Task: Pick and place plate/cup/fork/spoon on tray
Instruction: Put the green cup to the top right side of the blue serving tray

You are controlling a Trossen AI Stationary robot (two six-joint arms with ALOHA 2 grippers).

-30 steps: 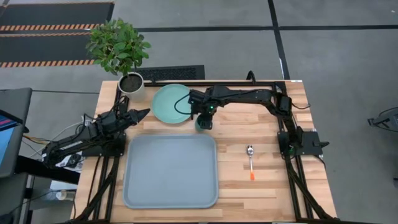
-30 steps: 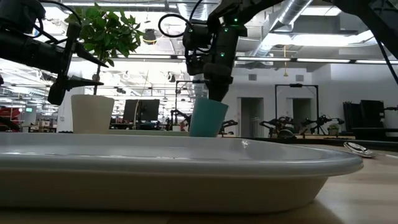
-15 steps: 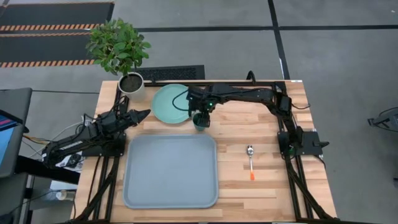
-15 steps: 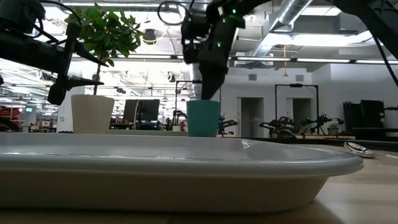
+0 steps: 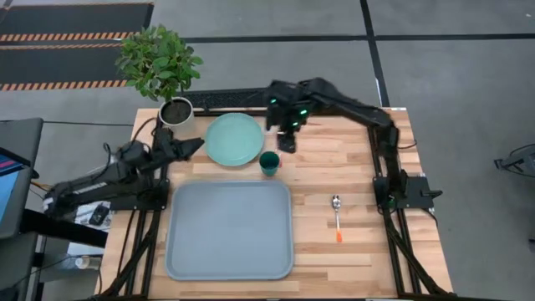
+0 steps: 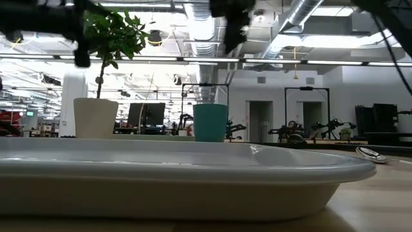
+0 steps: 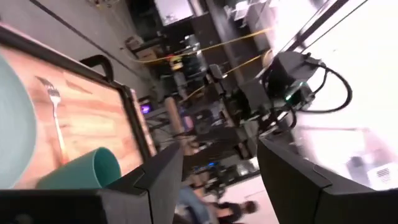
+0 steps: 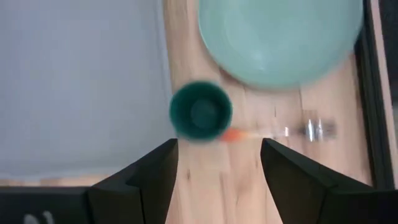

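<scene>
The dark teal cup (image 5: 269,162) stands upright on its base on the table, between the mint-green plate (image 5: 235,139) and the far rim of the grey-blue tray (image 5: 230,230). My right gripper (image 5: 287,139) hangs open high above and just beyond the cup (image 8: 201,111), touching nothing. The fork (image 8: 280,131) lies flat on the wood beside cup and plate; in the high view my right arm hides it. The spoon (image 5: 336,215) lies to the right of the tray. My left gripper (image 5: 189,146) is open, raised at the plate's left.
A white pot with a green plant (image 5: 176,111) stands at the far left corner, close behind my left gripper. Bare wood lies to the right of the tray around the spoon. The low view shows the tray's rim (image 6: 193,169) in front of the cup (image 6: 210,122).
My right gripper has set the tilted cup down upright on the table, let go of it, and risen well clear, drawing toward the far edge. My left gripper has also risen and tipped up toward level.
</scene>
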